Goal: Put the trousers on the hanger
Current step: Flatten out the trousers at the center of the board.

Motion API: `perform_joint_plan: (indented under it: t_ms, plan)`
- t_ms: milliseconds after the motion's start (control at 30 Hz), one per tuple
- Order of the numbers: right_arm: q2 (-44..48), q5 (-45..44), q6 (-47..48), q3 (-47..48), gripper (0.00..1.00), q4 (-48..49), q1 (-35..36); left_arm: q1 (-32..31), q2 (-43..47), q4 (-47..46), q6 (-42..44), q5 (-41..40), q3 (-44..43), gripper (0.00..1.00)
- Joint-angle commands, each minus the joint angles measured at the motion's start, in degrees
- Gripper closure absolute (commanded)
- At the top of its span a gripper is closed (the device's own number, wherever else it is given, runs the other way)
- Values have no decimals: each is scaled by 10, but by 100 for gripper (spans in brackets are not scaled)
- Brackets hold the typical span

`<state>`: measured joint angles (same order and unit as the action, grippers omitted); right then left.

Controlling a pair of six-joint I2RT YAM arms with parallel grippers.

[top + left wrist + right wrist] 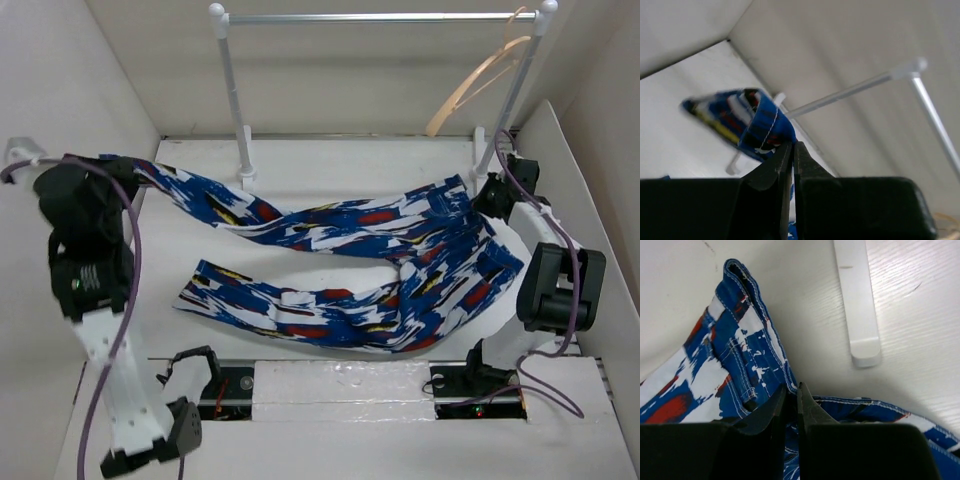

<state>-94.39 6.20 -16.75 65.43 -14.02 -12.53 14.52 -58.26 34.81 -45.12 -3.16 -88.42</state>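
The trousers [440,265] sprawl across the table [330,160], stretched between the two arms. The left gripper [792,147] is pinched tight on a leg cuff at the far left. The right gripper [791,389] is clamped on the waistband at the right. The hanger [478,82] hangs on the rail [380,17], well apart from the cloth
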Motion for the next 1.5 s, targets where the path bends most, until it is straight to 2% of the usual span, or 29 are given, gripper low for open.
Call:
perform_joint_plan:
  t_ms: [0,100,200,333,367,433,467,533,567,600,633,667,700,733,767,800,833,867,900,933,967,1000,1100,1133,1233,1267,1367,1433,1467]
  plan:
    - [74,-26,-40,-21,100,42,1,4,42,87,-13,-19,-77,100]
    - [112,-36,-39,-44,100,43,-6,4,67,169,13,-69,-181,100]
    - [165,-48,-32,-75,100,32,-14,-1,78,225,36,-124,-204,100]
    - [208,-58,-29,-109,100,36,-50,-6,77,200,37,-121,-75,100]
    - [193,-53,-23,-108,100,43,-50,-6,68,181,36,-119,-23,100]
    - [159,-76,-13,-79,100,37,-50,-6,18,157,36,-90,11,100]
    - [106,-75,-6,-56,100,10,-50,-6,-2,102,43,-79,26,100]
    - [50,-79,14,37,100,-34,-50,7,-89,59,64,-31,33,100]
    - [26,-82,36,64,100,-58,-50,7,-177,30,77,-7,5,100]
    - [-9,-80,47,88,100,-64,-50,7,-226,30,90,9,-22,100]
    - [-26,-88,64,133,100,-73,-50,2,-328,44,120,13,-92,100]
    - [-26,-88,64,133,100,-73,-50,2,-329,60,121,13,-92,100]
    - [-33,-86,68,138,100,-69,-45,-4,-429,86,136,-5,-190,100]
    - [-34,-88,71,145,100,-68,-40,-4,-476,113,162,-4,-244,100]
    - [-36,-97,75,155,100,-75,-40,-12,-553,144,178,4,-289,86]
    - [-37,-107,80,158,100,-79,-25,-12,-568,140,183,20,-323,74]
    - [-39,-110,82,158,100,-80,-25,-6,-569,122,174,28,-303,38]
    - [-39,-110,81,154,96,-80,-19,1,-569,86,170,64,-285,24]
    - [-40,-107,82,151,79,-80,-19,1,-556,73,164,91,-242,16]
    - [-40,-82,83,146,69,-77,-19,1,-544,58,159,90,-216,12]
    - [-40,-78,86,140,61,-76,-12,6,-502,7,153,86,-148,12]
    - [-35,-75,86,132,60,-72,-7,6,-475,-27,152,77,-106,12]
    - [-5,-70,88,94,48,-41,5,24,-398,-110,133,55,22,19]
    - [3,-67,88,87,48,-41,5,31,-386,-126,130,50,51,24]
    - [44,-67,90,40,49,-26,16,31,-358,-177,116,52,138,27]
    - [53,-66,84,28,52,-15,16,31,-358,-212,113,60,171,28]
    - [93,-66,76,-17,57,5,16,31,-399,-242,82,75,179,30]
    - [112,-37,82,-35,62,1,16,38,-469,-240,65,97,144,35]
    - [112,-37,82,-35,62,1,16,38,-469,-240,65,97,143,35]
